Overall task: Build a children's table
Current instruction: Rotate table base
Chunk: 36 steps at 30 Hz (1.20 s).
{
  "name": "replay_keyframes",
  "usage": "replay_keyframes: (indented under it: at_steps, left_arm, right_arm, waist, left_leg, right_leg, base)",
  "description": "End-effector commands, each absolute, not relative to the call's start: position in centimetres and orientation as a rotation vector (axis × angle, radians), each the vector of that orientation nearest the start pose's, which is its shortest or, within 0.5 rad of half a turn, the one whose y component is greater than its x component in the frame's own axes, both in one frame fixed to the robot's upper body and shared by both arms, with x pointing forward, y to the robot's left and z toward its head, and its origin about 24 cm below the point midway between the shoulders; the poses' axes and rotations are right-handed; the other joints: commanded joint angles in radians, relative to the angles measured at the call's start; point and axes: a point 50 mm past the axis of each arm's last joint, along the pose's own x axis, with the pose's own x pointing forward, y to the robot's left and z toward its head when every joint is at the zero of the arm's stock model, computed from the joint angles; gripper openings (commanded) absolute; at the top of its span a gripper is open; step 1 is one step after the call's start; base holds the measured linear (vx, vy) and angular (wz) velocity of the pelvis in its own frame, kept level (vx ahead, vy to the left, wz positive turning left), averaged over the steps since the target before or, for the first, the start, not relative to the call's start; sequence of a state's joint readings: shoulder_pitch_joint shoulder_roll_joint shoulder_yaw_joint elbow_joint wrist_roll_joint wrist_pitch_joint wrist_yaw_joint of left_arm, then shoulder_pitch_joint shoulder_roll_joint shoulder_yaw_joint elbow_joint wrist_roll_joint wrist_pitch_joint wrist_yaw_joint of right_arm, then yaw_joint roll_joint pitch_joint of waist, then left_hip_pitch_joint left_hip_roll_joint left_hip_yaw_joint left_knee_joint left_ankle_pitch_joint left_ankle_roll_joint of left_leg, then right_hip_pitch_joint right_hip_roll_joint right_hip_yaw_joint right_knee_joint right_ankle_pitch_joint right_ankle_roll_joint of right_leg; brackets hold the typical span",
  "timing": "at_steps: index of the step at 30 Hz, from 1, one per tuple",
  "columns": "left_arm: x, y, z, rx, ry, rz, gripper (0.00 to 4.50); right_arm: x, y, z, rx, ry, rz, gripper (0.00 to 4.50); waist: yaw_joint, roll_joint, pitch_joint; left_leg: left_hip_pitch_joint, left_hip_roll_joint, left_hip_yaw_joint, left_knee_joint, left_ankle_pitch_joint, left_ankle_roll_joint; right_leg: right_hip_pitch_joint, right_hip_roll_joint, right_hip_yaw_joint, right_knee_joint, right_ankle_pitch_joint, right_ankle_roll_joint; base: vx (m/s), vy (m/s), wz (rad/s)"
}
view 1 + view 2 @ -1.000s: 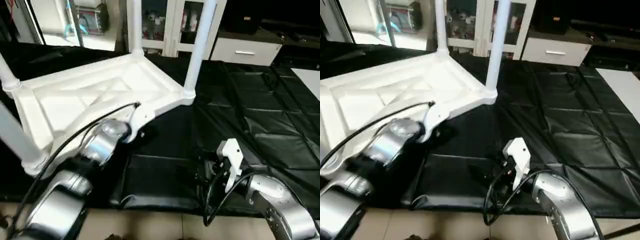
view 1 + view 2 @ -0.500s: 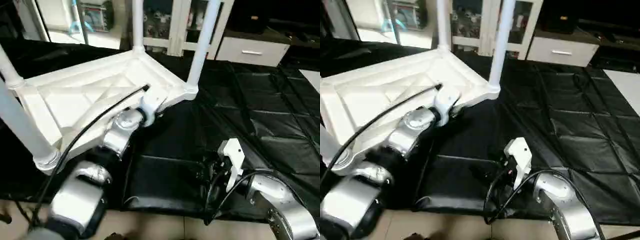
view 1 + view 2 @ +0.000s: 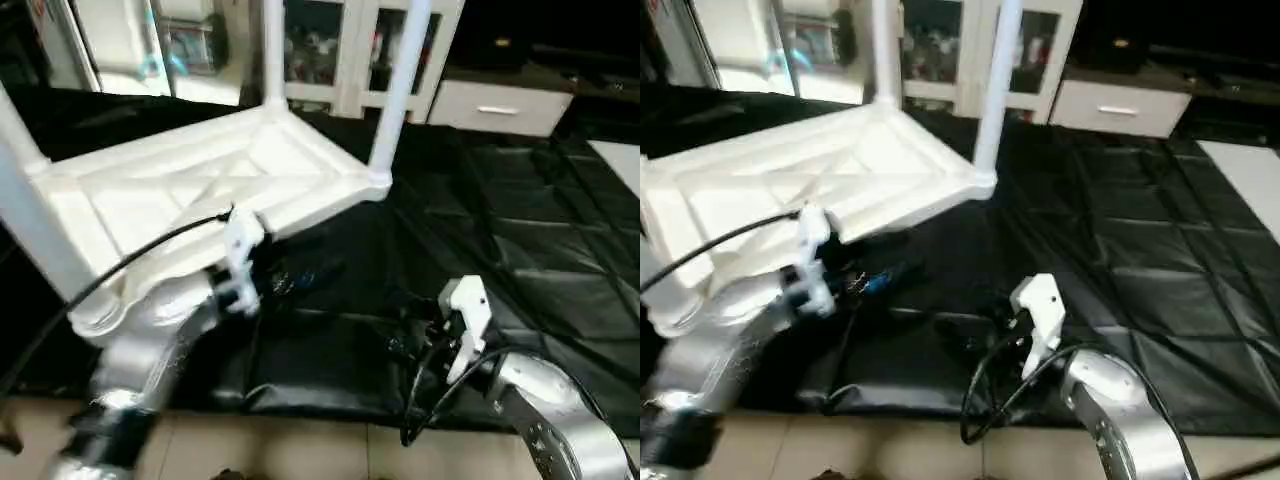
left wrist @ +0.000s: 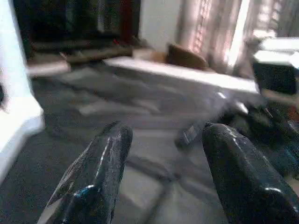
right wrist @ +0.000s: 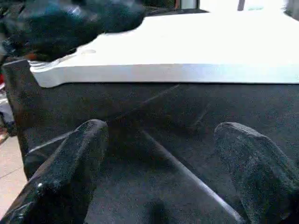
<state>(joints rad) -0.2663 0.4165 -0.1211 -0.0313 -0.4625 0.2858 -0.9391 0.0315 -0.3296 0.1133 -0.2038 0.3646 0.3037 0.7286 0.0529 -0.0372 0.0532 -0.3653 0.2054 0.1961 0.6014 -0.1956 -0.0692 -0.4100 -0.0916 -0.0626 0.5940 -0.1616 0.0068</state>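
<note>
Right now the children's table (image 3: 200, 190) is lying upside down on the black padded mat (image 3: 520, 250), its X-ribbed underside facing up at me and its white legs (image 3: 400, 90) standing up from the corner sockets. I'm holding my left gripper (image 4: 163, 172) just beside the near edge of the tabletop, fingers (image 4: 103, 158) spread apart and gripping nothing. My right gripper (image 5: 163, 172) is hovering low over the mat, nearer to me than the table, its fingers (image 5: 74, 158) also parted wide and empty, pointing toward the tabletop's edge.
</note>
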Motion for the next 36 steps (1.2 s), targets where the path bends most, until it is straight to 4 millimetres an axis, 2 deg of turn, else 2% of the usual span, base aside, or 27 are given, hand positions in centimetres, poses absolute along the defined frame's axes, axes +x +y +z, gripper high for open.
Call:
replay_keyframes:
  at_steps: [1,2,4,6,8,9,10,13,14,15,18,19,20,22,23,27,29,32,36]
  left_arm:
    - [26.4,14.5,10.4,-0.035,0.074,-1.199,2.88]
    - [26.1,15.0,10.3,-0.026,0.09,-1.206,2.88]
    - [25.5,16.2,10.2,-0.013,0.124,-1.226,2.88]
    - [25.1,17.1,10.0,-0.002,0.155,-1.238,2.88]
    - [24.9,17.7,10.0,0.005,0.176,-1.242,2.88]
    - [24.6,18.4,9.9,0.005,0.199,-1.241,2.88]
    - [23.8,20.1,9.9,0.009,0.251,-1.24,2.88]
    - [23.4,21.0,10.0,0.006,0.278,-1.237,2.88]
    - [23.1,22.3,10.2,-0.001,0.297,-1.21,2.88]
    - [22.8,23.5,10.4,-0.011,0.313,-1.179,2.88]
    - [22.5,25.4,10.5,-0.011,0.344,-1.121,2.88]
    - [22.4,26.1,10.5,-0.013,0.357,-1.096,2.88]
    - [22.1,27.2,10.4,-0.018,0.379,-1.06,2.88]
    - [22.0,27.4,10.3,-0.019,0.385,-1.052,2.88]
    - [21.6,28.5,10.1,-0.021,0.419,-1.022,2.88]
    - [20.7,30.9,10.1,-0.03,0.471,-0.946,2.88]
    - [20.2,31.9,10.2,-0.041,0.487,-0.922,2.88]
    - [19.7,33.3,10.2,-0.055,0.512,-0.881,2.88]
    - [19.4,34.0,10.3,-0.056,0.521,-0.854,2.88]
  right_arm:
    - [22.8,-14.1,6.4,0.079,0.136,0.9,3.98]
    - [22.8,-14.2,6.4,0.078,0.135,0.901,3.98]
    - [22.8,-14.3,6.4,0.074,0.135,0.9,3.98]
    - [22.7,-14.4,6.4,0.072,0.136,0.898,3.98]
    - [22.7,-14.4,6.4,0.071,0.136,0.897,3.98]
    - [22.7,-14.5,6.4,0.07,0.136,0.895,3.98]
    - [22.6,-14.6,6.4,0.07,0.137,0.891,3.98]
    - [22.6,-14.7,6.4,0.07,0.137,0.89,3.98]
    - [22.5,-14.7,6.3,0.07,0.138,0.89,3.98]
    - [22.5,-14.7,6.3,0.069,0.139,0.891,3.98]
    - [22.5,-14.7,6.3,0.07,0.14,0.892,3.98]
    - [22.5,-14.7,6.3,0.069,0.141,0.894,3.98]
    - [22.6,-14.6,6.3,0.069,0.141,0.895,3.98]
    - [22.6,-14.6,6.3,0.069,0.141,0.896,3.98]
    - [22.6,-14.6,6.3,0.07,0.141,0.898,3.98]
    - [22.7,-14.6,6.3,0.066,0.142,0.903,3.98]
    - [22.7,-14.7,6.3,0.065,0.142,0.902,3.98]
    - [22.8,-14.8,6.3,0.064,0.143,0.902,3.98]
    - [22.8,-14.8,6.3,0.064,0.143,0.903,3.98]
  waist:
    - [-0.001,0.02,-0.049]
    - [-0.004,0.021,-0.047]
    - [-0.004,0.023,-0.05]
    - [-0.006,0.027,-0.053]
    - [-0.006,0.029,-0.055]
    - [-0.006,0.033,-0.055]
    - [-0.008,0.03,-0.056]
    - [-0.011,0.033,-0.057]
    - [-0.01,0.033,-0.057]
    - [-0.012,0.031,-0.056]
    - [-0.015,0.028,-0.051]
    - [-0.014,0.031,-0.049]
    - [-0.015,0.03,-0.047]
    - [-0.016,0.027,-0.044]
    - [-0.016,0.025,-0.042]
    - [-0.018,0.026,-0.039]
    - [-0.018,0.024,-0.039]
    - [-0.018,0.027,-0.039]
    - [-0.019,0.026,-0.04]
  left_leg:
    - [0.021,0.026,-0.026,-0.098,-0.436,-0.051]
    - [0.014,0.026,-0.027,-0.102,-0.429,-0.048]
    - [0.019,0.025,-0.024,-0.099,-0.422,-0.047]
    - [0.016,0.026,-0.022,-0.1,-0.385,-0.047]
    - [0.019,0.026,-0.019,-0.099,-0.363,-0.046]
    - [0.019,0.026,-0.019,-0.098,-0.355,-0.047]
    - [0.016,0.025,-0.018,-0.097,-0.339,-0.045]
    - [0.02,0.025,-0.015,-0.097,-0.321,-0.036]
    - [0.022,0.025,-0.014,-0.096,-0.315,-0.035]
    - [0.019,0.024,-0.013,-0.097,-0.314,-0.033]
    - [0.021,0.024,-0.014,-0.099,-0.353,-0.033]
    - [0.024,0.025,-0.015,-0.1,-0.376,-0.037]
    - [0.025,0.024,-0.017,-0.101,-0.401,-0.041]
    - [0.025,0.024,-0.018,-0.103,-0.426,-0.044]
    - [0.031,0.025,-0.021,-0.103,-0.458,-0.048]
    - [0.036,0.025,-0.026,-0.108,-0.503,-0.054]
    - [0.036,0.025,-0.026,-0.106,-0.503,-0.053]
    - [0.038,0.025,-0.028,-0.108,-0.508,-0.052]
    - [0.039,0.027,-0.029,-0.111,-0.529,-0.056]
  right_leg:
    - [0.02,-0.042,0.038,-0.089,-0.472,-0.089]
    - [0.025,-0.04,0.037,-0.086,-0.458,-0.095]
    - [0.021,-0.037,0.039,-0.083,-0.43,-0.103]
    - [0.027,-0.034,0.04,-0.074,-0.352,-0.128]
    - [0.028,-0.033,0.041,-0.067,-0.307,-0.147]
    - [0.029,-0.033,0.041,-0.065,-0.293,-0.153]
    - [0.032,-0.032,0.041,-0.06,-0.264,-0.162]
    - [0.033,-0.03,0.041,-0.056,-0.231,-0.179]
    - [0.031,-0.03,0.041,-0.054,-0.218,-0.187]
    - [0.032,-0.03,0.042,-0.053,-0.217,-0.189]
    - [0.03,-0.031,0.042,-0.06,-0.284,-0.177]
    - [0.028,-0.033,0.043,-0.064,-0.32,-0.168]
    - [0.025,-0.033,0.043,-0.067,-0.359,-0.156]
    - [0.024,-0.035,0.043,-0.072,-0.401,-0.142]
    - [0.018,-0.037,0.044,-0.079,-0.451,-0.125]
    - [0.015,-0.037,0.044,-0.085,-0.505,-0.106]
    - [0.015,-0.04,0.045,-0.087,-0.51,-0.106]
    - [0.012,-0.039,0.046,-0.087,-0.514,-0.104]
    - [0.012,-0.037,0.046,-0.084,-0.486,-0.115]
  base:
    - [0.0,0.0,0.0]
    - [0.0,0.0,0.0]
    - [0.0,0.0,0.0]
    - [0.0,0.0,0.0]
    - [0.0,0.0,0.0]
    - [0.0,0.0,0.0]
    - [0.0,0.0,0.0]
    - [0.0,0.0,0.0]
    - [0.0,0.0,0.0]
    - [0.0,0.0,0.0]
    - [0.0,0.0,0.0]
    - [0.0,0.0,0.0]
    - [0.0,0.0,0.0]
    - [0.0,0.0,0.0]
    - [0.0,0.0,0.0]
    - [0.0,0.0,0.0]
    - [0.0,0.0,0.0]
    - [0.0,0.0,0.0]
    - [0.0,0.0,0.0]
